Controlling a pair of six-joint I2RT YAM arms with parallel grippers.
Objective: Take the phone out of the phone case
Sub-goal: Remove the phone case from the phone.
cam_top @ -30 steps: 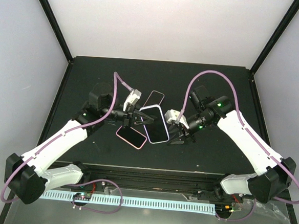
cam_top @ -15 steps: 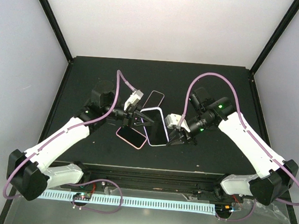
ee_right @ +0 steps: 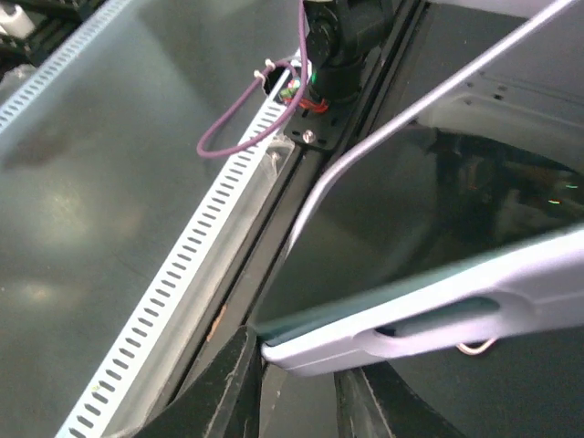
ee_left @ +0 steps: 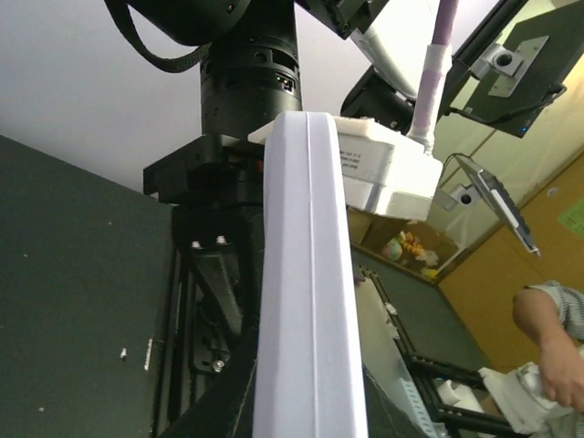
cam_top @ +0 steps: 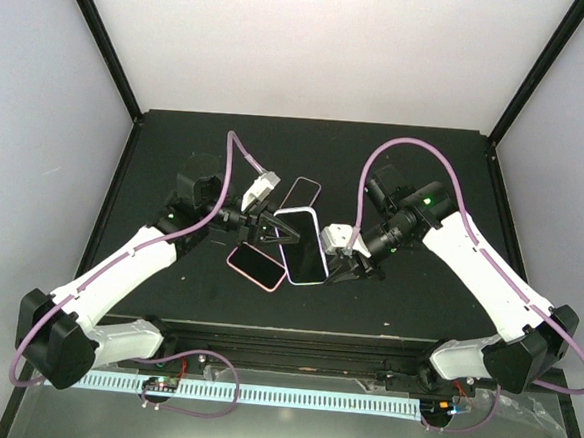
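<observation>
Phone case (cam_top: pixel 305 245), pale lavender, w/ the phone (ee_right: pixel 429 210) seated in it, is held tilted above the table (cam_top: pixel 427 158) at centre, between the two arms. Its left edge is clamped by the left gripper (cam_top: pixel 269 229). In the left wrist view the case is seen edge-on and upright, w/ dark fingers (ee_left: pixel 224 415) pressed to either side. The opp. edge is pinched near a corner by the right gripper (cam_top: pixel 341 258), closed on it. A pink-rimmed phone (cam_top: pixel 257 267) is seen flat on the table just beside the held case, on the near-left. A dark phone (cam_top: pixel 301 193) lies just behind, toward the far edge.
</observation>
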